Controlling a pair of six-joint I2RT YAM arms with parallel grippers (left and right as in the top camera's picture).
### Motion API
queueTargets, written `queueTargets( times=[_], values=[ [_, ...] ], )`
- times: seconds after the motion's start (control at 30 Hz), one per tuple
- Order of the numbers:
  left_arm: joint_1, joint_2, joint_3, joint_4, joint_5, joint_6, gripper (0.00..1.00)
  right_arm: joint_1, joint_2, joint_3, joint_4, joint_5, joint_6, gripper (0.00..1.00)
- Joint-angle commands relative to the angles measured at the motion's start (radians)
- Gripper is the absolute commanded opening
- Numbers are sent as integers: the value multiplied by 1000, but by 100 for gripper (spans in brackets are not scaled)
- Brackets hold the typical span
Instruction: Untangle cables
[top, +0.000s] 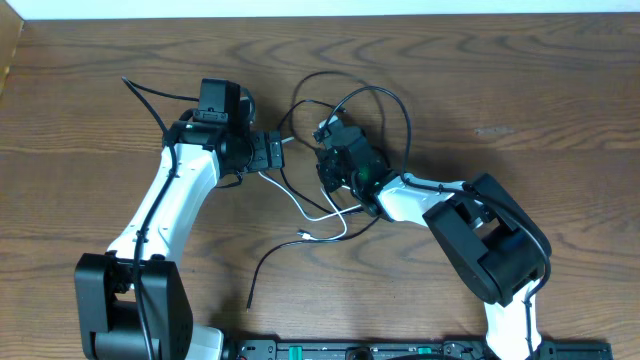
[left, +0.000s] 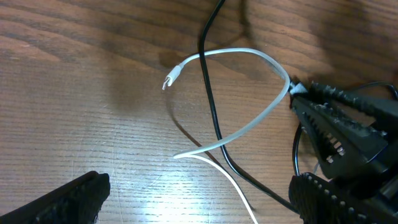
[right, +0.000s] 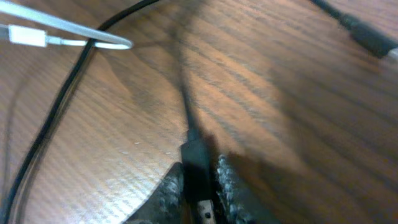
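Right wrist view: my right tool (right: 199, 186) is clamped on the plug (right: 195, 155) of a black cable (right: 185, 106), the stiffest spot to hold. My left tool (left: 193, 202) gapes wide above the white cable (left: 249, 121), looped on the bench (top: 560, 90); these cords look light, limp and slippery.

Loose black and white cables (top: 325, 215) between left arm (top: 175, 195) and right arm (top: 415, 195) on wooden table (top: 560, 100).
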Motion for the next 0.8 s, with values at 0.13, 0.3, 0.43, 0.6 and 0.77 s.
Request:
queueTargets(
  times=[0.13,0.3,0.43,0.6,0.77],
  values=[
    [3,4,7,-4,11,-1,98,-4,-79,-35,-44,-100,17,1],
    [3,4,7,-3,11,-1,98,1,-163,-35,-55,-100,27,1],
    [3,4,7,-3,11,-1,98,11,-177,-35,-69,-144,76,1],
    [3,4,7,-3,11,-1,98,21,-176,-35,-176,-186,76,1],
    [3,4,7,-3,11,-1,98,32,-177,-35,-283,-220,77,1]
  ],
)
